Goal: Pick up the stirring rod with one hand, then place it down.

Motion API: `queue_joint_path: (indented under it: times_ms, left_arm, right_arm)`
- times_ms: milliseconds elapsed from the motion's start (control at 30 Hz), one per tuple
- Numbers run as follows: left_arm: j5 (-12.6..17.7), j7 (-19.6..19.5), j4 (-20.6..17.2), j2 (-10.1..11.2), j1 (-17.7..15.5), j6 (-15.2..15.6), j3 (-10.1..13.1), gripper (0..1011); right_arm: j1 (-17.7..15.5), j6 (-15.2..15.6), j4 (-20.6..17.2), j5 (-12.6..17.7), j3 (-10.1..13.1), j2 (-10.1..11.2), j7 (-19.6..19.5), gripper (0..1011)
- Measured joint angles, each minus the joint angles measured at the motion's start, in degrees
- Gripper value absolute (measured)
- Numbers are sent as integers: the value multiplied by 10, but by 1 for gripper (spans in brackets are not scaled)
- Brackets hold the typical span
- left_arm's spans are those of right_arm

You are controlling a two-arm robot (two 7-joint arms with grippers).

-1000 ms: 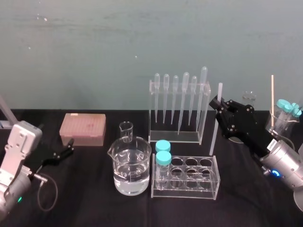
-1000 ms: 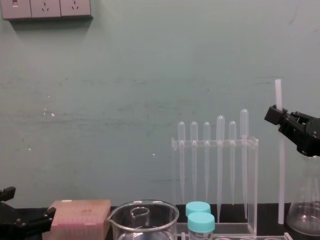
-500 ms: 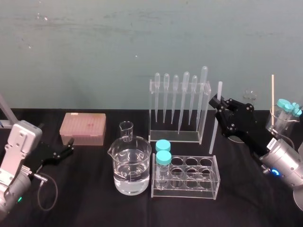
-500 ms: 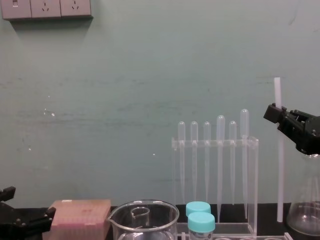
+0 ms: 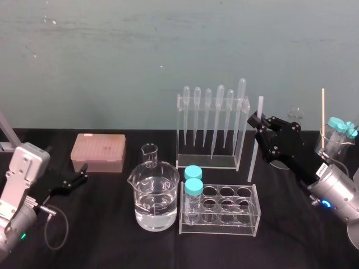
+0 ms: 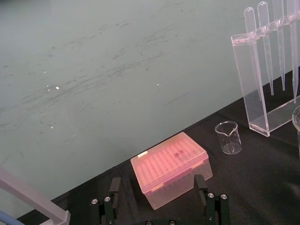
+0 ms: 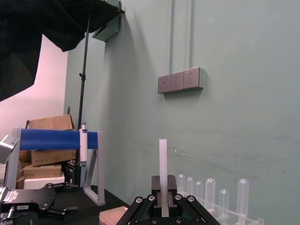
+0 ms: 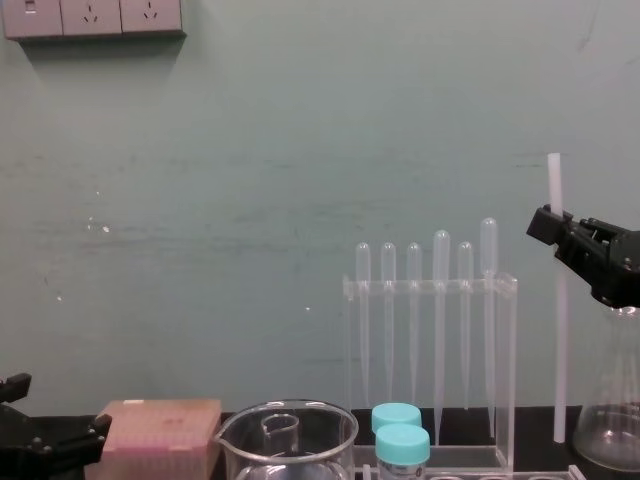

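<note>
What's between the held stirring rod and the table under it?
Nothing visible. The right gripper holds the stirring rod upright over bare table, with the pipette rack close on its left and a flask on its right.

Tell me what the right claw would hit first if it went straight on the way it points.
Probably the pipette rack: the right claw, shut on the stirring rod, points toward its right end at about bulb height. Depth is unclear; it may pass behind, toward the wall.
</note>
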Motion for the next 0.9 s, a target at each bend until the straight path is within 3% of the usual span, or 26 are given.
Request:
queue_joint_path:
  times_ms: [900]
  left_arm:
    - [0, 0, 0, 0, 0, 0, 0, 1000]
  right_arm:
    - [0, 0, 0, 0, 0, 0, 0, 69]
